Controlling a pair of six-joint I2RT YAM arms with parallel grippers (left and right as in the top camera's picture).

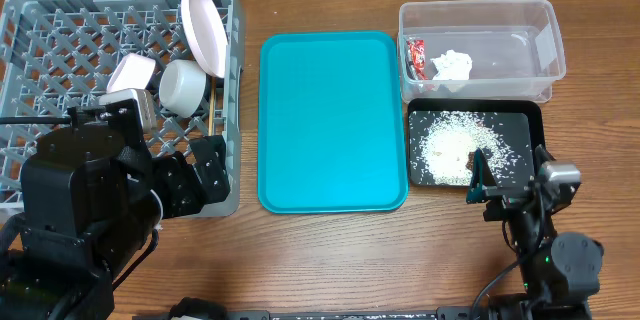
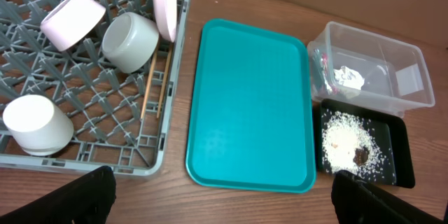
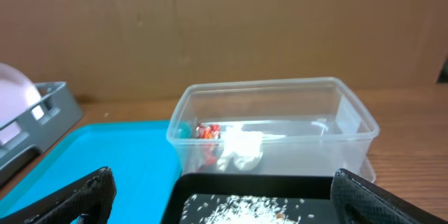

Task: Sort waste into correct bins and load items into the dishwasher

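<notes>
The grey dish rack (image 1: 60,40) holds a pinkish plate on edge (image 1: 203,26), a pale bowl (image 1: 183,87) and a tilted pinkish cup (image 1: 130,72). The left wrist view adds a white cup (image 2: 35,122) and chopsticks (image 2: 150,87) on the rack's grid. The clear tub (image 1: 520,80) holds the red wrapper (image 1: 417,57) and white tissue (image 1: 452,64). The black tray (image 1: 530,125) holds rice (image 1: 450,145) and a brown lump (image 1: 470,163). My left gripper (image 2: 224,206) is open and empty above the table in front of the rack. My right gripper (image 3: 224,203) is open and empty over the black tray's near edge.
A flat teal tray (image 1: 332,120) lies bare between the rack and the bins. My left arm (image 1: 80,210) covers the rack's near corner. The tub and black tray sit one behind the other, touching, at the right. A brown wall stands behind the table.
</notes>
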